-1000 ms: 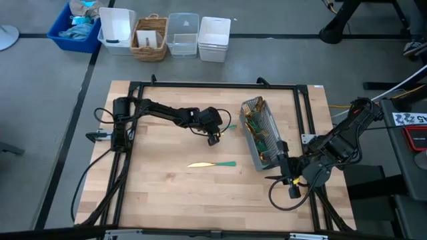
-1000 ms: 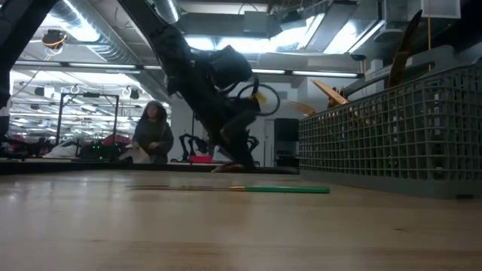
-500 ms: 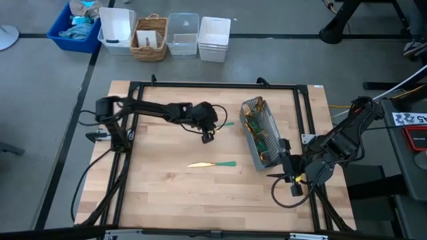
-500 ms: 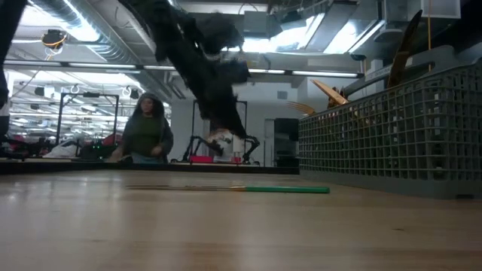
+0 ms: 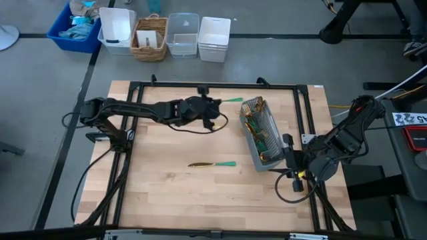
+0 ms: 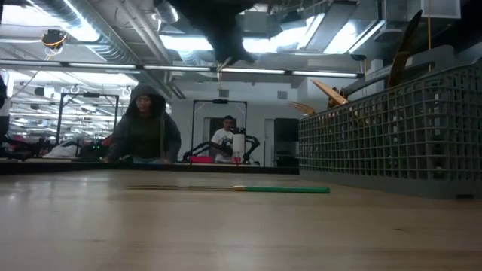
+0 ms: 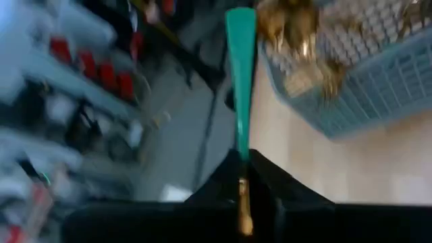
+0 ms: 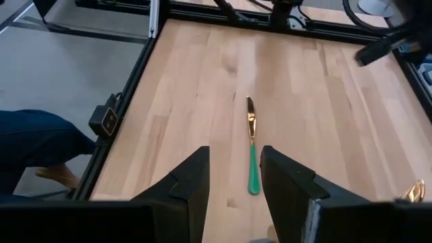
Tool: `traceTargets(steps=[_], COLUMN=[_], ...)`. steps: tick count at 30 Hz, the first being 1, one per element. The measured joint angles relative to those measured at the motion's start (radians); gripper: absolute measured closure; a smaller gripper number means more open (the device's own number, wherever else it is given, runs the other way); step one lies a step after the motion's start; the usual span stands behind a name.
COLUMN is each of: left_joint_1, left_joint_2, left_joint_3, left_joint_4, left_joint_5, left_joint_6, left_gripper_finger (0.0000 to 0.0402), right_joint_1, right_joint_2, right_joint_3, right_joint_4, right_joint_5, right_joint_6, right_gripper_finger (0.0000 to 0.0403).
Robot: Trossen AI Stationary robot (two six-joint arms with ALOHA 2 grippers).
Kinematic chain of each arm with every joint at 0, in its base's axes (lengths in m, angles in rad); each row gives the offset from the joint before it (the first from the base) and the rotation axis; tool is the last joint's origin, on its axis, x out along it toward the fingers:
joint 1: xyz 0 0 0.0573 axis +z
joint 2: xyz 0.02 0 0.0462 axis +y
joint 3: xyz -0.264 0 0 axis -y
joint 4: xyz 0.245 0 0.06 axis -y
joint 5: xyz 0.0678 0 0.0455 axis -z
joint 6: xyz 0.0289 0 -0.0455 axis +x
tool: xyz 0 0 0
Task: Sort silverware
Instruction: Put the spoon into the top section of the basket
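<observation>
Silverware: most pieces standing in the grey mesh caddy (image 5: 260,132), gold heads up, near the right edge of the bench (image 5: 160,180); two pieces outside it.
Held piece: teal-handled utensil (image 5: 231,100), gripped by its gold end, handle pointing away from the fingers toward the caddy; kind of head hidden in the grip.
Knife on the bench: teal-handled knife (image 5: 212,164) lying flat near the middle of the bench, gold blade toward the left edge, handle toward the caddy; touching nothing else.
Left gripper: (image 5: 212,107) raised off the bench near the far edge, just left of the caddy's far end; fingers (image 7: 270,185) clenched on the held utensil.
Right gripper: (image 8: 233,179) parked off the near right corner of the bench, beside the caddy's near end; fingers spread apart and holding nothing, aimed across the bench at the knife.
Caddy: rectangular, angled slightly to the bench's right edge, gold tips showing above its rim in the low view.
Beyond the far edge: a blue bin (image 5: 75,25), a white bin (image 5: 116,29), a wicker basket (image 5: 150,38), a clear tub (image 5: 183,35) and a white tub (image 5: 214,39) in a row on the floor.
Room behind: a person in a hooded top (image 6: 145,129) leaning at a table, another person (image 6: 226,139) seated farther back.
</observation>
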Motion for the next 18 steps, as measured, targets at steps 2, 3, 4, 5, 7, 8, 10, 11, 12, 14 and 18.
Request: traceTargets(steps=[2, 3, 4, 5, 7, 8, 10, 11, 12, 14, 18], left_joint_1=[0.0, 0.002, 0.003, 0.004, 0.006, 0.006, 0.011, 0.014, 0.018, 0.028, 0.057], left_joint_2=[0.024, 0.04, 0.057, 0.073, 0.106, 0.123, 0.155, 0.172, 0.189, 0.22, 0.271], left_joint_3=[0.02, 0.03, 0.04, 0.051, 0.074, 0.086, 0.099, 0.099, 0.1, 0.1, 0.101], left_joint_4=[0.087, 0.13, 0.172, 0.203, 0.256, 0.278, 0.321, 0.348, 0.379, 0.431, 0.499], left_joint_5=[-0.005, -0.01, -0.017, -0.027, -0.059, -0.067, -0.073, -0.074, -0.073, -0.072, -0.068], left_joint_6=[0.152, 0.233, 0.313, 0.396, 0.574, 0.66, 0.832, 0.915, 0.99, 1.133, 1.373], left_gripper_finger=[0.0395, 0.0394, 0.0394, 0.0395, 0.0397, 0.0398, 0.0397, 0.0396, 0.0394, 0.0391, 0.0394], right_joint_1=[0.0, 0.0, 0.0, 0.0, 0.0, 0.0, 0.0, 0.0, 0.0, 0.0, 0.0], right_joint_2=[-0.003, -0.004, -0.005, -0.005, -0.006, -0.006, -0.006, -0.006, -0.006, -0.006, -0.006], right_joint_3=[0.0, 0.0, 0.0, 0.0, 0.0, 0.0, 0.0, 0.0, 0.0, 0.0, 0.0], right_joint_4=[0.001, 0.002, -0.001, 0.0, -0.001, -0.001, -0.002, -0.006, -0.013, -0.025, -0.048], right_joint_5=[0.003, 0.004, 0.005, 0.005, 0.005, 0.004, 0.003, 0.001, 0.001, -0.001, 0.001], right_joint_6=[0.0, 0.0, 0.0, 0.0, 0.0, 0.0, 0.0, 0.0, 0.0, 0.0, 0.0], right_gripper_finger=[0.0271, 0.0271, 0.0271, 0.0271, 0.0271, 0.0271, 0.0271, 0.0271, 0.0271, 0.0271, 0.0271])
